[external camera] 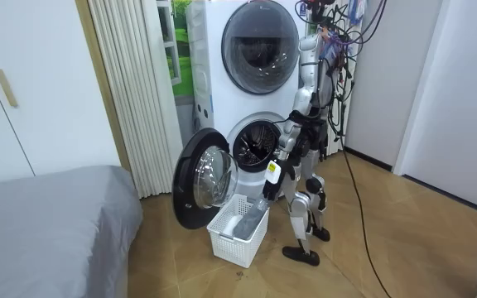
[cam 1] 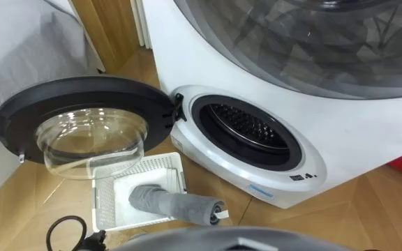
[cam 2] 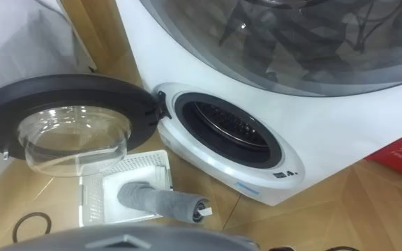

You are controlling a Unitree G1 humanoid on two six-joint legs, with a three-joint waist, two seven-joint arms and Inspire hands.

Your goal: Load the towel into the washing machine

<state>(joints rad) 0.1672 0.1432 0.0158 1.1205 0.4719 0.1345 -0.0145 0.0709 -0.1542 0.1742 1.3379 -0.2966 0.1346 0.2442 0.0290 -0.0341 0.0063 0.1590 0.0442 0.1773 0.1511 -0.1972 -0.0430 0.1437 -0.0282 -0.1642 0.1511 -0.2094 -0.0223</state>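
So the grey towel (cam 1: 176, 204) is rolled up into a sausage and sitting in the white plastic basket (cam 1: 105, 202). One end is down on the basket's bottom and the other pokes out over the rim on my right. The basket is on the wooden floor (cam 1: 368, 209), just below the open door (cam 1: 82, 104) and right in front of the washing machine (cam 1: 340, 139).

The door is swung all the way out to my left, dark ring with the clear glass bowl facing up at me. The drum opening (cam 1: 246, 129) is wide open and I can see the perforated metal inside, with no towel in it.

From the room view I'm standing just beside the machine on that view's right, upright, close to the basket. My left hand (external camera: 265, 195) hangs low, just above the basket's rim, not touching the towel. The fingers are spread. There's a second machine (external camera: 259, 37) stacked on top, and a bed (external camera: 48, 215) with a grey cover off to that view's left.
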